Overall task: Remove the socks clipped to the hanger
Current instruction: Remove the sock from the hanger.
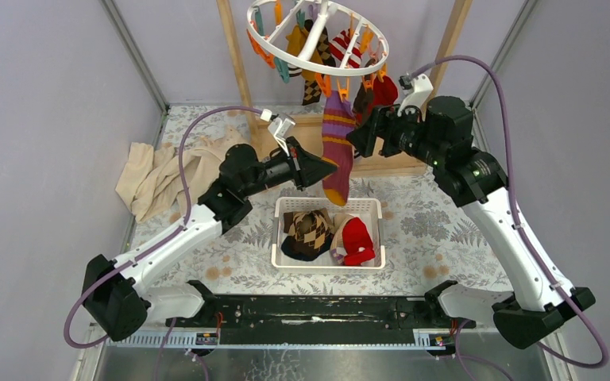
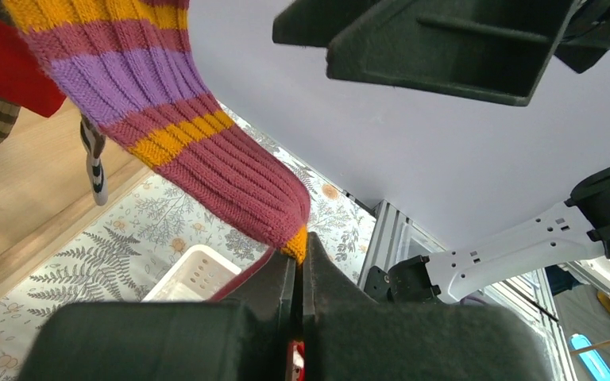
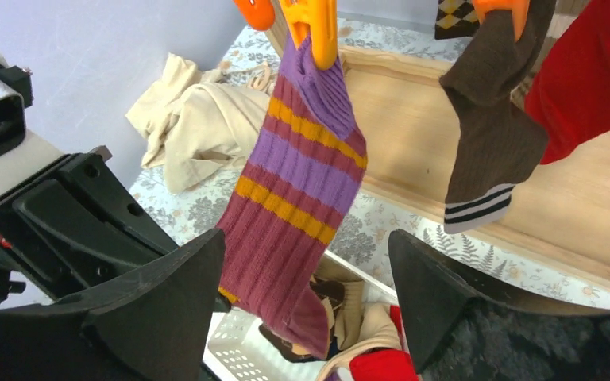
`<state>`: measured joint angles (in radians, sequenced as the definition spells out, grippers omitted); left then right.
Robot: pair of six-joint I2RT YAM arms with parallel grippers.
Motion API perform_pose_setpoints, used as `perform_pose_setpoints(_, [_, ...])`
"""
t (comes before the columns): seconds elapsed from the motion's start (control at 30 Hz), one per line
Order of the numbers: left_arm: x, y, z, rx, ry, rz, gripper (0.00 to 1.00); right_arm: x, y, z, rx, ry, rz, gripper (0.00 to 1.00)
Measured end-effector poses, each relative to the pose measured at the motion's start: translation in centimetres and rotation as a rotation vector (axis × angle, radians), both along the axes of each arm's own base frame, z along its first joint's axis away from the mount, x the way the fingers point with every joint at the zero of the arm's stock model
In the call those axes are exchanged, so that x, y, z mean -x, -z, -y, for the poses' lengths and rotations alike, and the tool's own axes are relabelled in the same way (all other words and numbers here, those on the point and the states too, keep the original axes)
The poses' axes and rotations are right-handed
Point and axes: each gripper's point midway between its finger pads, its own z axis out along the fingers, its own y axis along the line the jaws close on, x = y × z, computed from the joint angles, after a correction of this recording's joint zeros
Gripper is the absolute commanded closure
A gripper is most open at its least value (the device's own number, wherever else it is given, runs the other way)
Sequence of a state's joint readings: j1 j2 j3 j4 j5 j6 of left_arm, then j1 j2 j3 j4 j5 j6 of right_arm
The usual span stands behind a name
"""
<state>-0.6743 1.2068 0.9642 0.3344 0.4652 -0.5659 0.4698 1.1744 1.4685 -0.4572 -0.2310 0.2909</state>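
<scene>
One striped sock [image 1: 337,143] hangs off its clip [image 3: 318,24]; left gripper [image 2: 298,248] pinches the heel, probably to yank it into the basket [image 1: 276,238]. Right gripper [image 3: 306,238] gapes wide, empty.

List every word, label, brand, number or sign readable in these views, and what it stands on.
No legible text anywhere: none on the striped sock, the hanger or the basket.
Small dark marks on the right arm's white link: too small to read.
</scene>
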Motion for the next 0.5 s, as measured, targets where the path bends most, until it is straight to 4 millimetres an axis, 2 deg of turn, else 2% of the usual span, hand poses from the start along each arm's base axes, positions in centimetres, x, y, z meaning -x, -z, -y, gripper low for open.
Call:
perform_pose_setpoints(0.1, [-0.2,0.2,0.3,-0.012,-0.01,-0.002,1.0,-0.7,-0.5,-0.2,0.043,0.035,0.019,0.18])
perform_pose_setpoints(0.23, [-0.5,0.2,0.6,-0.032,-0.02,-0.009,1.0,-2.0,-0.8,0.6,0.092,0.109,0.027,0.19])
perform_pose_setpoints(0.5, [-0.7,-0.5,0.9,-0.046,-0.042,-0.004,1.0,-4.0,-1.8,1.1,0.144,0.182,0.027,0.2])
